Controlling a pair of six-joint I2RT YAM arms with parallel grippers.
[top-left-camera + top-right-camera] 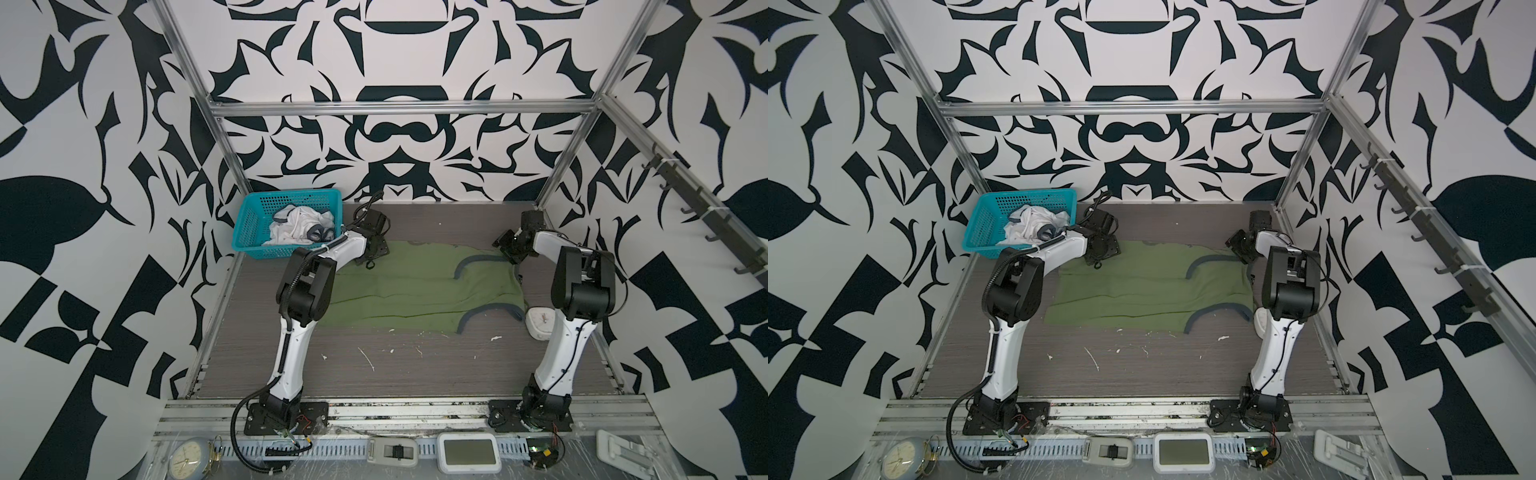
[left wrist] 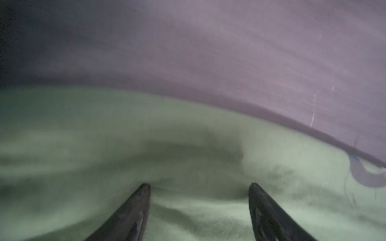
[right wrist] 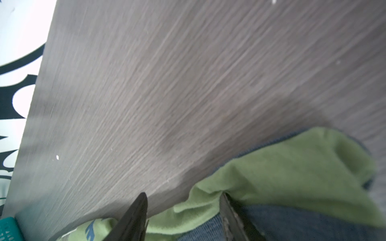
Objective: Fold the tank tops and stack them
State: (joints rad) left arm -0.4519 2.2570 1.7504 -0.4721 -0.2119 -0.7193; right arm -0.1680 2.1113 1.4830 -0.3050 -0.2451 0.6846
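Nearest your top view, a white display (image 1: 469, 453) sits at 6 o'clock. You have the olive green tank top (image 1: 415, 286) spread flat in the middle of the table (image 1: 374, 374). The white tank top (image 1: 297, 226) lies crumpled in the teal basket (image 1: 253, 224) at 10 o'clock. Your left gripper (image 2: 199, 185) stands spread, tips on green cloth. Your right gripper (image 3: 183, 195) stands spread around the green shirt's 2 o'clock edge.

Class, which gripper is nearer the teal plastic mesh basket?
Left. The left gripper is close beside the basket; the right gripper is far across the olive green tank top.
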